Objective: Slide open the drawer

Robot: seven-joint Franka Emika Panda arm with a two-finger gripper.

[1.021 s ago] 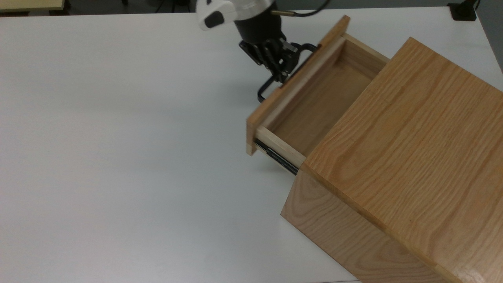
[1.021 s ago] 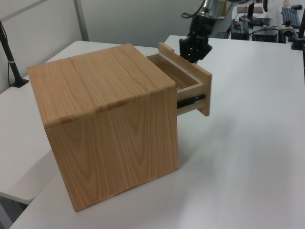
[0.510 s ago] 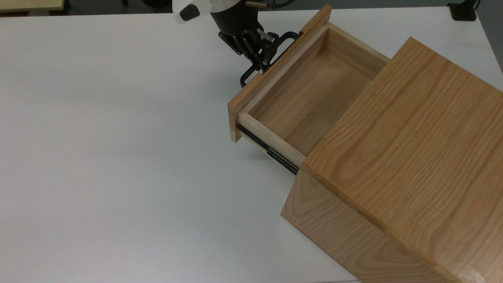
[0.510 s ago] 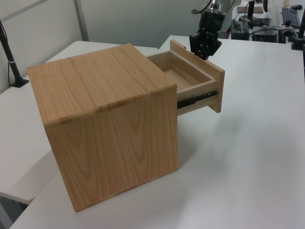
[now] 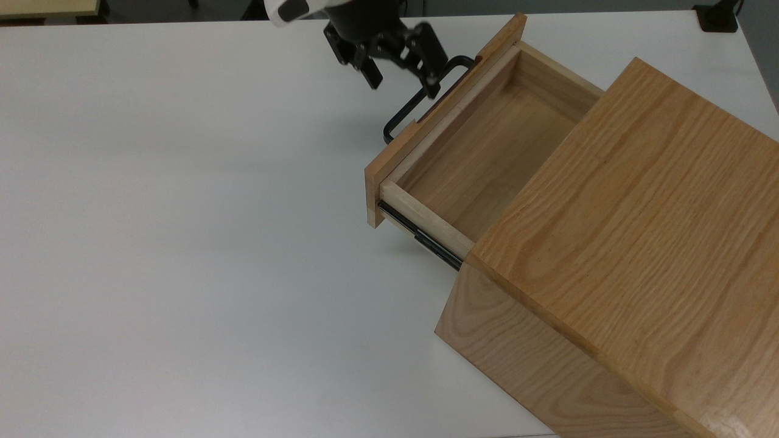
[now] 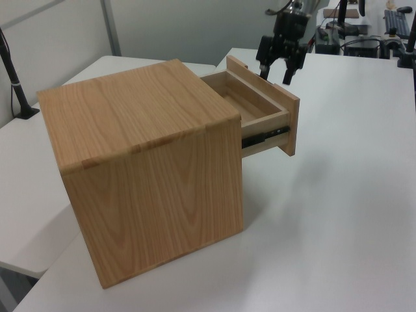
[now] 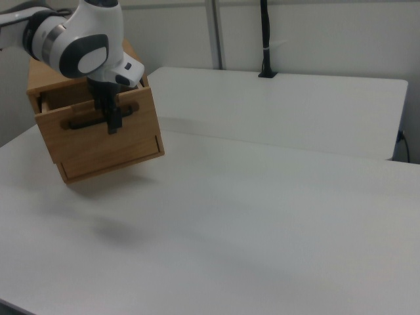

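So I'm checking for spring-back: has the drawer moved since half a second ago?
Yes. In the top view the drawer has slid slightly back toward the oak casing, and the gripper has opened off the handle.

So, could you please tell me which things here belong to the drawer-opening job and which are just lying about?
Part of the job:
- drawer, pulled partly out
- handle
- gripper, open at the handle

Just there:
- oak casing
- white table
- black post

End effector point(image 5: 403, 79) spread wide, pointing down.
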